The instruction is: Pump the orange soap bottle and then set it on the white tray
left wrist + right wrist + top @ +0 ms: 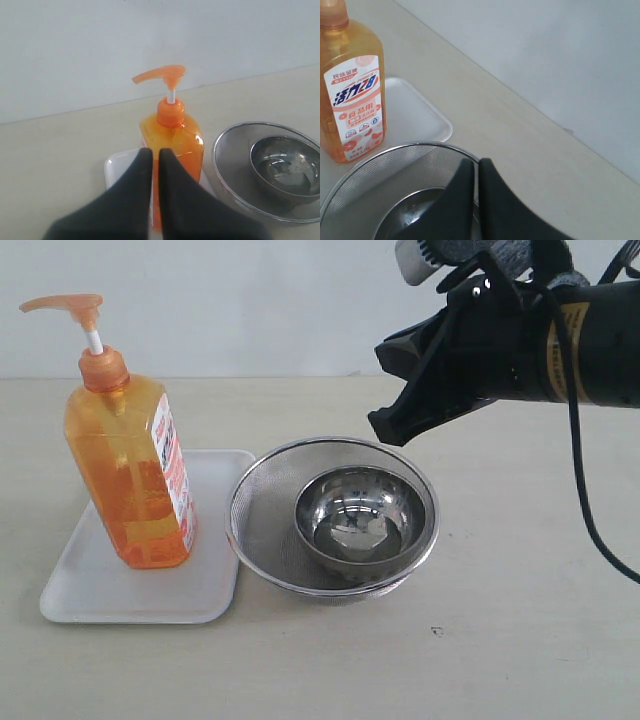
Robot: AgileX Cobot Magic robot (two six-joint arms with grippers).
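The orange soap bottle [130, 480] stands upright on the white tray [100, 585] at the left, its pump head raised on the white stem. My right gripper [388, 428] hangs shut above the far rim of a steel strainer, holding nothing and well clear of the bottle. The right wrist view shows the right gripper [476, 162] over the strainer, with the bottle [352, 95] and tray [415, 107] beyond. In the left wrist view my left gripper [155, 152] is shut and empty, short of the bottle [172, 135] on the tray [117, 167]. The exterior view does not show the left arm.
A round steel mesh strainer [265, 500] with a steel bowl [360, 515] inside it sits just right of the tray, almost touching it. The pale tabletop runs back to a white wall. A black cable hangs from the right arm at the right edge.
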